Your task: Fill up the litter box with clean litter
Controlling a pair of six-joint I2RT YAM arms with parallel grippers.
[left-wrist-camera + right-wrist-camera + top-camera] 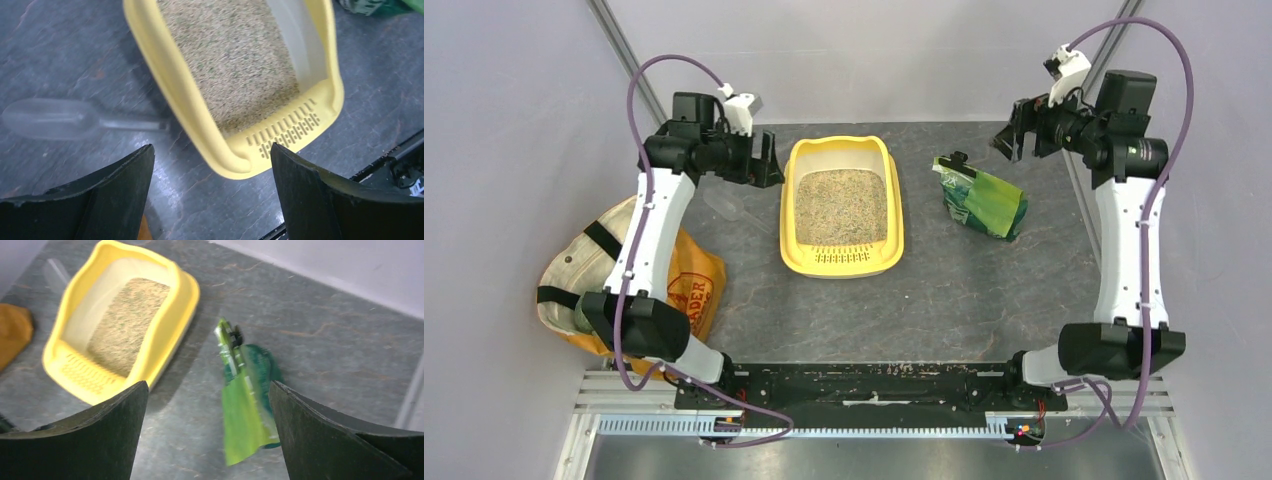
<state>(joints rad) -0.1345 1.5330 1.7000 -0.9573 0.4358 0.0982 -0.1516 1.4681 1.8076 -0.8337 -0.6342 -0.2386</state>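
The yellow litter box (787, 200) stands at the table's middle back, its grille lip (842, 259) toward the arms. Beige speckled litter (840, 206) covers its floor. It also shows in the left wrist view (165, 75) with the litter (240, 60), and in the right wrist view (170, 315). My left gripper (769, 165) is raised just left of the box's far left corner, open and empty (212, 155). My right gripper (1014, 135) is raised at the back right, above and beyond the green bag (980, 198), open and empty (209, 390).
A clear plastic scoop (724, 203) lies left of the box, partly under my left arm; it shows in the left wrist view (50, 119). The orange-and-cream tote bag (686, 285) sits at the left edge. The green bag (245, 405) sits right of the box.
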